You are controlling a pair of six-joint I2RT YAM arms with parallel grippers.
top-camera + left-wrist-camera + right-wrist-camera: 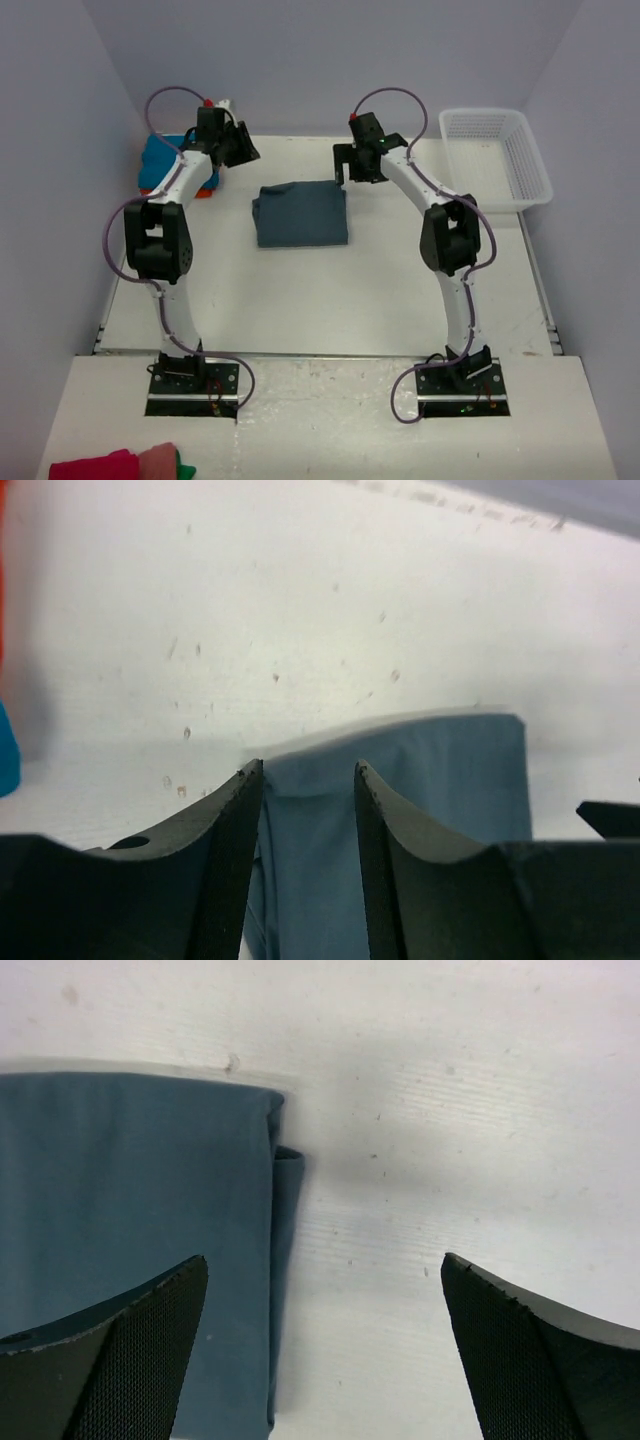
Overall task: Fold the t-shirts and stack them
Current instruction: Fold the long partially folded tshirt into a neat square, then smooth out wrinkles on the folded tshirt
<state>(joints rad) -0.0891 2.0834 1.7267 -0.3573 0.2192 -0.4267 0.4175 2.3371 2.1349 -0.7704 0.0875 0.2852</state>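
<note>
Slate-blue t-shirt (302, 214) lies folded in the middle of the bench (330, 300); turquoise t-shirt (160, 160) and orange t-shirt (203, 192) sit piled far left. Right end effector (345, 172) gapes wide and empty. Left end effector (240, 150) is part open, seemingly holding nothing. Carrying the bundle by one edge could spill its folds.

The folded soft-cloth slate-blue t-shirt (302, 213) is one plain dusty blue-grey. Left of it is a bright turquoise-blue t-shirt (160, 162), with a strip of orange t-shirt (204, 192) at its edge. The flat table (330, 290) is white with small brownish specks. The rectangular plastic mesh basket (530, 160), right of the slate-blue t-shirt, is white, a regular grid of holes. The left arm (170, 250) and right arm (450, 250) are white and black, with purple cables (118, 235). The right tool (325, 1258) is black with finely cross-hatched pads (140, 1360); the left tool (308, 768) is plain black.
</note>
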